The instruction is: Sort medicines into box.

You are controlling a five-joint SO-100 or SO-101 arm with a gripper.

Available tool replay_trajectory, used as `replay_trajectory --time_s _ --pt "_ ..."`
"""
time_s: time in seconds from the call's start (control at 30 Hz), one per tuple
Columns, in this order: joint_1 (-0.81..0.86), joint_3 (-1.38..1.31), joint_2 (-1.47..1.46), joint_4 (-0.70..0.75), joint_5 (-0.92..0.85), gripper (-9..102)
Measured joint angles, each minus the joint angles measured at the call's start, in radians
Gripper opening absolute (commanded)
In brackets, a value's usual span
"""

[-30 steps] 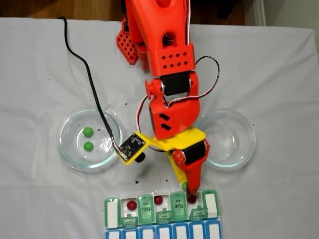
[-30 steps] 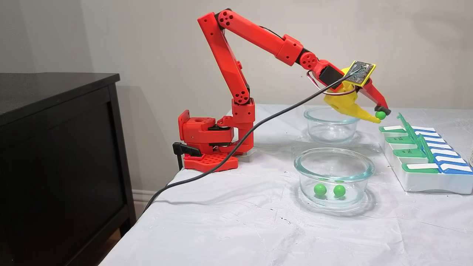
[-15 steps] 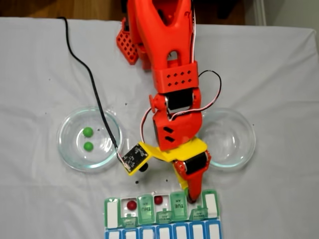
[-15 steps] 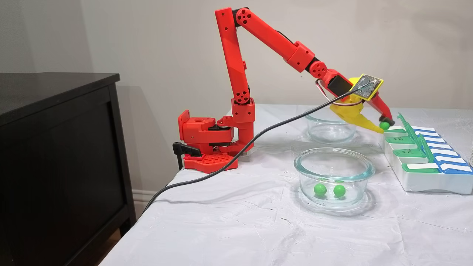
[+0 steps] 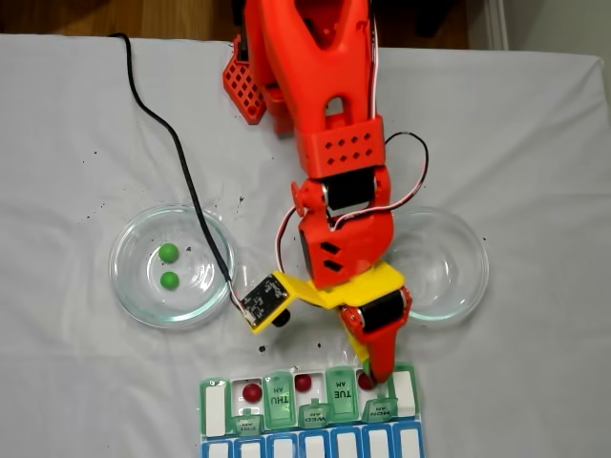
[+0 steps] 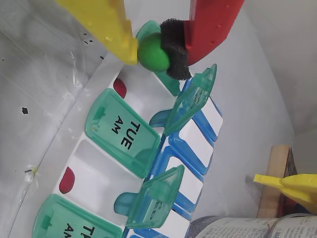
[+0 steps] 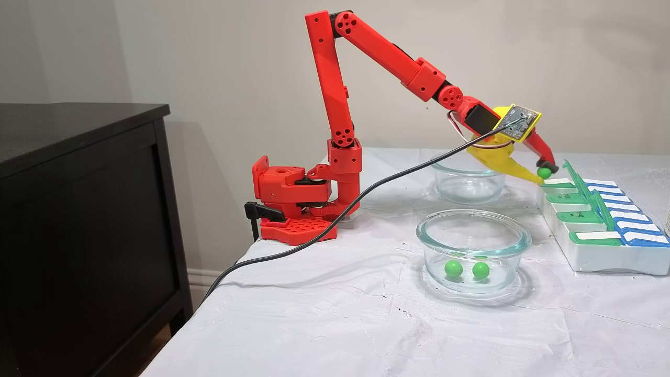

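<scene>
The red and yellow fingers point(image 6: 154, 48) pinch a bright green ball-like pill point(image 6: 152, 51) just above the flat green-lidded pill organizer point(image 6: 124, 134), at 12 o'clock in the wrist view; two green pills point(image 7: 463, 269) lie in the near glass dish point(image 7: 473, 230) on the bench

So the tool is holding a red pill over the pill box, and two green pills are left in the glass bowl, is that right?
Not quite: the pill pinched in the tool is green, not red, as the wrist view shows. The rest holds: it is over the pill box, and two green pills remain in the glass bowl.
</scene>
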Motion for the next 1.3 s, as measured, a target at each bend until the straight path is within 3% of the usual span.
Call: replay_trajectory --time_s 0.9,1.1,1.3 --pt "0.0 -0.091 -0.207 -0.117 0.087 0" --pt "0.0 -0.092 -0.207 -0.101 0.067 17" --pt "0.0 -0.092 -0.207 -0.1 0.067 23"
